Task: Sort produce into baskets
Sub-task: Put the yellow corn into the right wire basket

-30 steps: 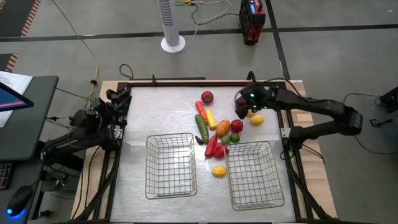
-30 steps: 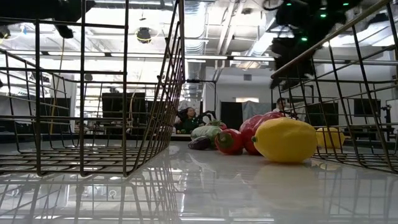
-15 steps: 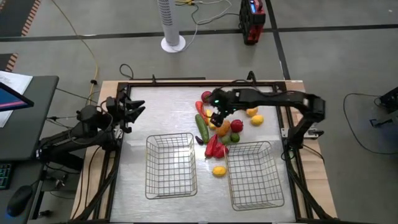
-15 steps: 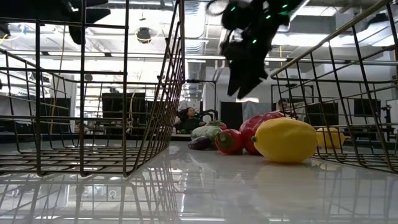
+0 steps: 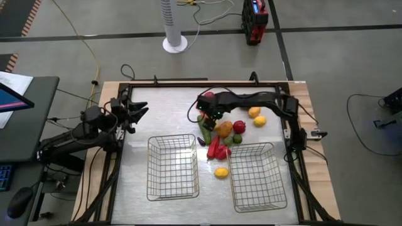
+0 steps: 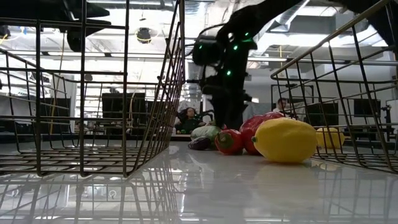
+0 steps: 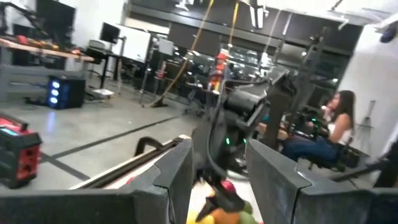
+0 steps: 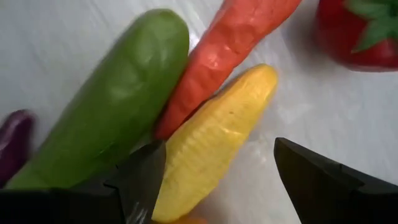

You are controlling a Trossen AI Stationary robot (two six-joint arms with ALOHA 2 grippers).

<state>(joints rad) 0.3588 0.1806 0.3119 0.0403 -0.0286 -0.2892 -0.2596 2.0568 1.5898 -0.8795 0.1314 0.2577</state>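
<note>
The produce [image 5: 220, 132] lies in a pile on the table's far middle. In the right wrist view a green cucumber [image 8: 118, 106], an orange carrot [image 8: 230, 56] and a yellow corn [image 8: 211, 143] lie side by side, with a red tomato [image 8: 360, 31] beyond them. My right gripper [image 5: 211, 117] hangs open over the corn and points down. One finger [image 8: 140, 177] is over the seam between cucumber and corn, the other [image 8: 317, 180] over bare table. Two wire baskets [image 5: 173, 166] [image 5: 257, 176] stand toward the near edge. My left gripper [image 5: 139, 112] waits open at the table's left.
A yellow lemon [image 5: 221, 172] lies between the baskets, close in front of the low view [image 6: 285, 140]. Red peppers [image 5: 215, 147], an orange [image 5: 224, 129], an apple [image 5: 239, 126] and two more lemons [image 5: 256, 117] crowd the pile. A dark rail [image 5: 188, 83] frames the table. A person [image 7: 329, 124] sits beyond it.
My right gripper has swept from the table's far right toward the left and down, tipping to point more steeply downward, and now hangs over the long vegetables. Its fingers have stayed apart. My left gripper has turned toward the pile. No produce has moved.
</note>
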